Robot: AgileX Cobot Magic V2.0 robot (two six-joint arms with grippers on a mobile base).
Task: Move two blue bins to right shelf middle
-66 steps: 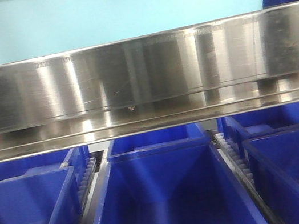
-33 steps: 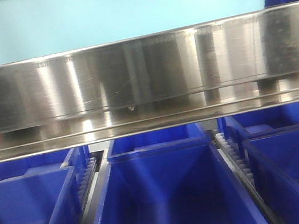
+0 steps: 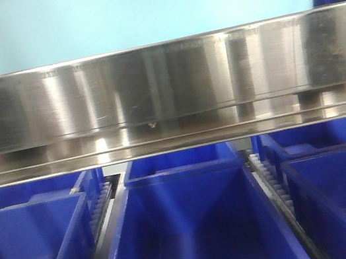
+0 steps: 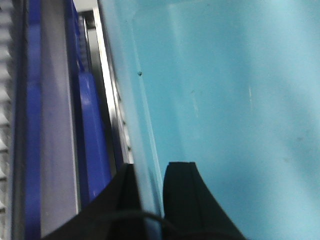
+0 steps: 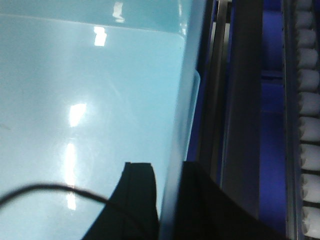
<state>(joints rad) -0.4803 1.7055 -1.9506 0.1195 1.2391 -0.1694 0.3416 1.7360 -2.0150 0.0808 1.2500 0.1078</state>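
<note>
A light blue bin [image 3: 138, 8] fills the top of the front view, just above the steel shelf rail [image 3: 166, 90]. In the left wrist view my left gripper [image 4: 150, 172] is shut on the bin's [image 4: 225, 100] left wall, one black finger [image 4: 182, 195] inside and the other outside. The right wrist view shows my right gripper [image 5: 167, 170] shut on the opposite wall of the same bin [image 5: 75, 100], again with a finger on each side. Neither gripper shows in the front view.
Below the rail, dark blue bins stand in three lanes: left [image 3: 34, 254], middle [image 3: 191, 233] and right [image 3: 345, 193], with roller tracks [image 3: 269, 183] between them. Rollers [image 5: 307, 100] and shelf framing run close beside the right gripper. A dark blue bin edge [image 4: 92, 130] lies beside the left gripper.
The light blue bin's right edge has spread slightly to the right in the front view. The rail and the dark blue bins have not moved.
</note>
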